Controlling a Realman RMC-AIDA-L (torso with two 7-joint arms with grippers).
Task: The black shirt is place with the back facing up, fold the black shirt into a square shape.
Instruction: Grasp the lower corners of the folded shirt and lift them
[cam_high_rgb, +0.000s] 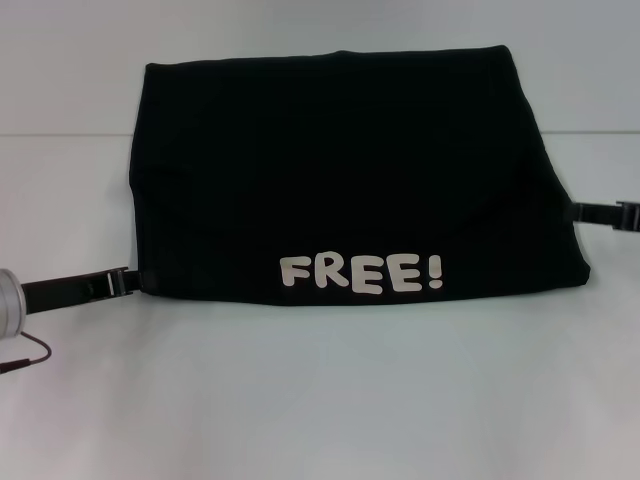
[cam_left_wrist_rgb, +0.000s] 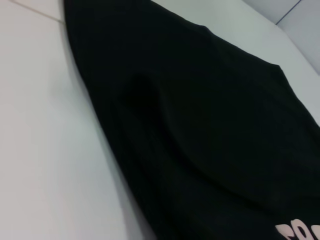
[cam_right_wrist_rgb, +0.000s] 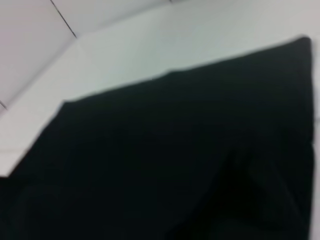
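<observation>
The black shirt (cam_high_rgb: 350, 170) lies folded into a wide band across the white table (cam_high_rgb: 320, 400). Its white "FREE!" lettering (cam_high_rgb: 360, 272) faces up along the near edge. My left gripper (cam_high_rgb: 125, 281) reaches in low from the left and meets the shirt's near left corner. From the right, my right gripper (cam_high_rgb: 580, 211) hovers above the shirt's right edge, a little farther back. Both tips merge with the dark cloth. The left wrist view shows the shirt (cam_left_wrist_rgb: 200, 125) with a soft crease and a bit of lettering (cam_left_wrist_rgb: 300, 232). In the right wrist view the shirt (cam_right_wrist_rgb: 175, 160) fills the lower part.
The left arm's silver wrist (cam_high_rgb: 8, 305) and a thin dark red cable (cam_high_rgb: 30, 355) sit at the left border. A seam line (cam_high_rgb: 60, 135) crosses the table behind the shirt. Bare white table lies in front of the shirt.
</observation>
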